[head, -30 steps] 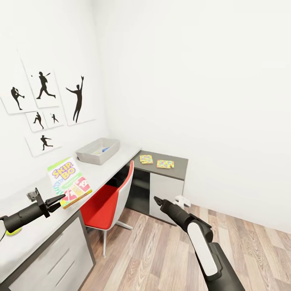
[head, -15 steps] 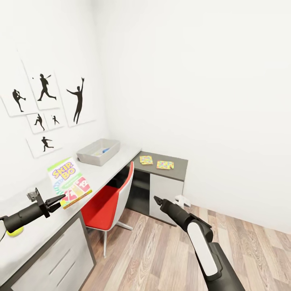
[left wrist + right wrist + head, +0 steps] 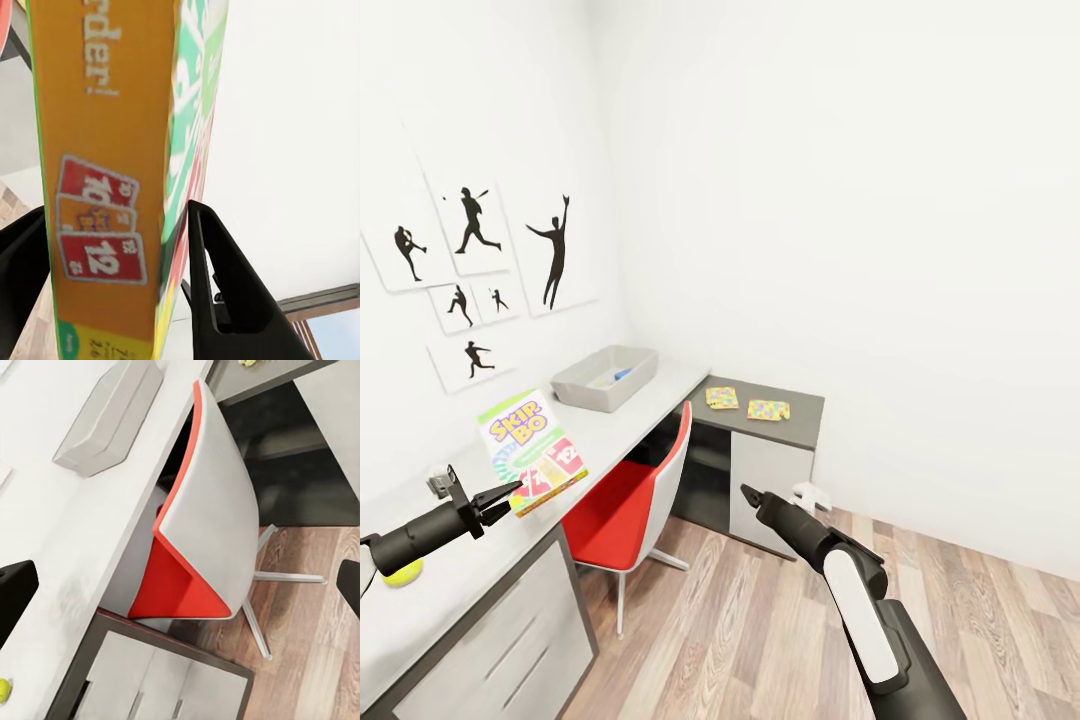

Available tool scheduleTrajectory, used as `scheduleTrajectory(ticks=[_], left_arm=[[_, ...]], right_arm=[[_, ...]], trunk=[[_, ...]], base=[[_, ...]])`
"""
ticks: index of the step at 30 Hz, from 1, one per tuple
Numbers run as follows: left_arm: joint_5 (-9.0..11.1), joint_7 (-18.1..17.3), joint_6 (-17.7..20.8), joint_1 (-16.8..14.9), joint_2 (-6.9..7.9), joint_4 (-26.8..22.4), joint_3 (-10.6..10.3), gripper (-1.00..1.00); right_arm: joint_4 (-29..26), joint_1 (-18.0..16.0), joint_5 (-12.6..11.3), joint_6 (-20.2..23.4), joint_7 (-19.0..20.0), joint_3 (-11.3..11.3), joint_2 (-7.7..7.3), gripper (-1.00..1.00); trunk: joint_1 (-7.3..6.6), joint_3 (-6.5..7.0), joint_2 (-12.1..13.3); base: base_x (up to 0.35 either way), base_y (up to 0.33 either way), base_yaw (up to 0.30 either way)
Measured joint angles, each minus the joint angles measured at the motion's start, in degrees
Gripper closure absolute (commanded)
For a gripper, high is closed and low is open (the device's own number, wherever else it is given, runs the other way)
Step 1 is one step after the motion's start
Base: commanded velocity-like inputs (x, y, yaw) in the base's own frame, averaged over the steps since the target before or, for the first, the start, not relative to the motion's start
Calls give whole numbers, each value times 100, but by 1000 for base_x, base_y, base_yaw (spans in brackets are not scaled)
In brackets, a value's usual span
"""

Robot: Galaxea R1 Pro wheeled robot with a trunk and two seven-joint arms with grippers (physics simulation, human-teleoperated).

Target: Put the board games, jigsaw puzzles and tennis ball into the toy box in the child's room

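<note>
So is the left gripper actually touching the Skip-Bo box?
Touching. The left wrist view shows the Skip-Bo box clamped between both fingers of the left gripper, each pressed against a face.

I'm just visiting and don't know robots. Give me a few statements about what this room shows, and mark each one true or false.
1. The left gripper holds the Skip-Bo game box. True.
2. The two jigsaw puzzles lie inside the toy box. False: they lie on the dark cabinet top.
3. The right gripper carries the tennis ball. False: it is open and empty; the ball sits on the table.
4. A red-and-white chair stands at the table. True.
</note>
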Motion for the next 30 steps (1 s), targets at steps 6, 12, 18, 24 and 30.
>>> scheduleTrajectory(ticks=[6,12,18,24,30], left_arm=[[-1,0,-1,0,0,0,0,100],[-3,-1,-2,2,1,-1,-1,100],[-10,1,-5,2,1,-1,-1,100],[-3,6,-5,1,0,-1,0,100],[-5,8,-10,0,0,-1,-1,100]], right_arm=[[7,0,0,0,0,-1,0,-100],[22,-1,0,0,0,-6,1,-100],[21,-1,1,0,0,-8,-2,-100],[25,0,-4,0,0,-9,-3,-100],[29,-3,-12,3,-1,-9,0,-100]], trunk=[[-132,108,241],[-264,230,482],[-396,370,724],[-529,497,966],[-659,597,1199]], base=[[0,0,5],[0,0,132],[0,0,207],[0,0,127],[0,0,15]])
